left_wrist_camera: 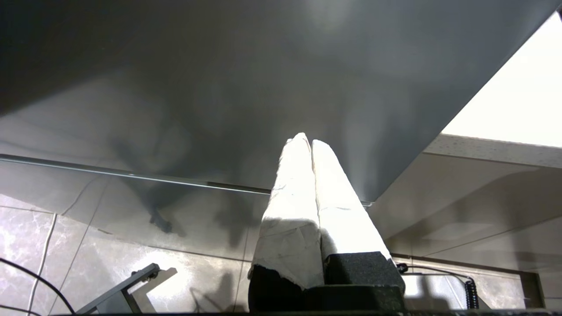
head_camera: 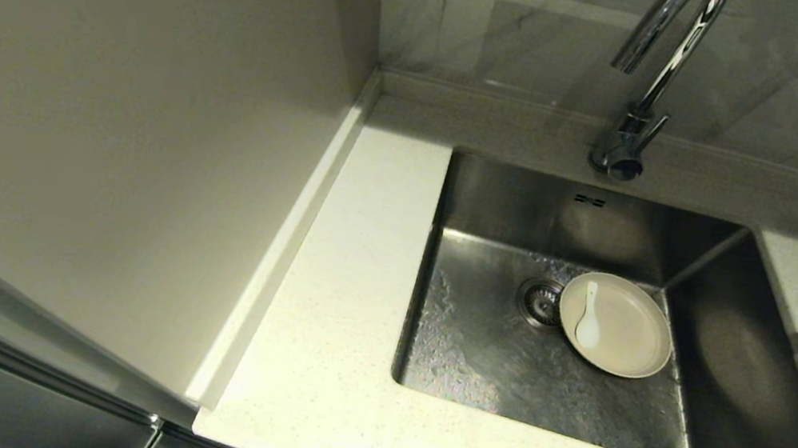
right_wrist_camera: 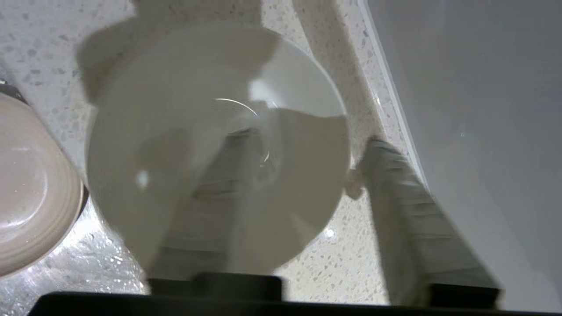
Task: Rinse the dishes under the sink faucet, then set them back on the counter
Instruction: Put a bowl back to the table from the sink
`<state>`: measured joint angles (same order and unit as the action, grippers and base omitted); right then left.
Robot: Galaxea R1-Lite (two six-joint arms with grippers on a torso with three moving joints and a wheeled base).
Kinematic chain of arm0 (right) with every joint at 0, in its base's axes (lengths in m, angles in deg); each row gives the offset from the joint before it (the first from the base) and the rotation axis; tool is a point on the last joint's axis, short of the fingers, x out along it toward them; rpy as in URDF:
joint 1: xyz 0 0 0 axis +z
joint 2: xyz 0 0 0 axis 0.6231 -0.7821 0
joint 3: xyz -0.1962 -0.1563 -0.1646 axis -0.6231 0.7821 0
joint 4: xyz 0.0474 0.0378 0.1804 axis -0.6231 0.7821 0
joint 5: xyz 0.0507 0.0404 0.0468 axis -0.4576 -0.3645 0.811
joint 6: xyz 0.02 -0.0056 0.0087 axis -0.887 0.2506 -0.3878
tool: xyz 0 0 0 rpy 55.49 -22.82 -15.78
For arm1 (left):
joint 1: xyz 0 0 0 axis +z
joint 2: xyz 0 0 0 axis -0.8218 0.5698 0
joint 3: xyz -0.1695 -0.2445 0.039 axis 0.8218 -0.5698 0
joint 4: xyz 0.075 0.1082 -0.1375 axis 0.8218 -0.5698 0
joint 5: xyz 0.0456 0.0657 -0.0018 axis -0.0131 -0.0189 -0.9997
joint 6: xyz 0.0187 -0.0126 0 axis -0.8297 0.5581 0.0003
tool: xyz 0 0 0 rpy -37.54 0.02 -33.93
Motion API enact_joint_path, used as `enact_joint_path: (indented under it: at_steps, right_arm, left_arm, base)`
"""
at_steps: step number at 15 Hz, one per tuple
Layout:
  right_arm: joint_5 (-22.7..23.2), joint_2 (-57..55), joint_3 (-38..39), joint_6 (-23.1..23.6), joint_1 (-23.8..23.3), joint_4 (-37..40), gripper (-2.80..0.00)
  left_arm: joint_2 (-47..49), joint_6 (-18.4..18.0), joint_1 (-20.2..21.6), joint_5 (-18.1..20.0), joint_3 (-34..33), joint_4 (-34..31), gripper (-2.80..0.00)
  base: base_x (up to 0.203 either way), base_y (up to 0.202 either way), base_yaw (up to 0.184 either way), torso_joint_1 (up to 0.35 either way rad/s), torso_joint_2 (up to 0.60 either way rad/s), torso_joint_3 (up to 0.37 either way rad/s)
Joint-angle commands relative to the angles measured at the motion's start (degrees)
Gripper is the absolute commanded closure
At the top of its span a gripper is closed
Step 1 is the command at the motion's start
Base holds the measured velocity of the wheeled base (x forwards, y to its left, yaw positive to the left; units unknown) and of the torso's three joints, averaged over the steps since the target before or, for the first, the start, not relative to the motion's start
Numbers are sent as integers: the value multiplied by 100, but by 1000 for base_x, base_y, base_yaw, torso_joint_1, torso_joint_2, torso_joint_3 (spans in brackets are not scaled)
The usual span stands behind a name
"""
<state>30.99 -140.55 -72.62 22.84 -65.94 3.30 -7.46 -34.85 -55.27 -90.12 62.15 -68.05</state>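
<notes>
White bowl (right_wrist_camera: pixel 210 149) sits on the counter (right_wrist_camera: pixel 342 245) right of the sink (head_camera: pixel 475 350), my right gripper (right_wrist_camera: pixel 307 175) parted around its rim, gripping nothing.

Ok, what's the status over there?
Right gripper open astride bowl rim on counter. Left gripper shut, parked. Plate and spoon in sink. Nothing blocking.

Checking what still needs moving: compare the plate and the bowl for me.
The plate lies down in the sink, while the bowl sits up on the counter to the sink's right. The plate is cream; the bowl is whiter. The plate carries the spoon; the bowl shows nothing inside. Both are round and upright.
</notes>
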Motion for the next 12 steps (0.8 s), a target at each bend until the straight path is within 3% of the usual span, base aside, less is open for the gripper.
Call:
enact_joint_path:
  at_steps: [1, 4, 6, 10, 12]
  right_arm:
    - [-8, 74, -47, -3, -3, 1, -280]
    - [2, 305, -203, 35, 56, 4, -280]
    - [10, 568, -242, 62, 369, 2, -280]
    - [-46, 1107, -17, 451, 1694, -15, -280]
    - [-423, 1147, 69, 562, 2539, -16, -280]
  left_arm:
    - [-18, 3, 0, -4, 0, 2, 0]
    - [-18, 3, 0, -4, 0, 2, 0]
    - [-18, 3, 0, -4, 0, 2, 0]
    - [-18, 3, 0, -4, 0, 2, 0]
    - [-18, 3, 0, -4, 0, 2, 0]
  base:
    - [0, 0, 0, 0, 0, 0]
    - [0, 0, 0, 0, 0, 0]
    - [0, 0, 0, 0, 0, 0]
    - [0, 0, 0, 0, 0, 0]
    - [0, 0, 0, 0, 0, 0]
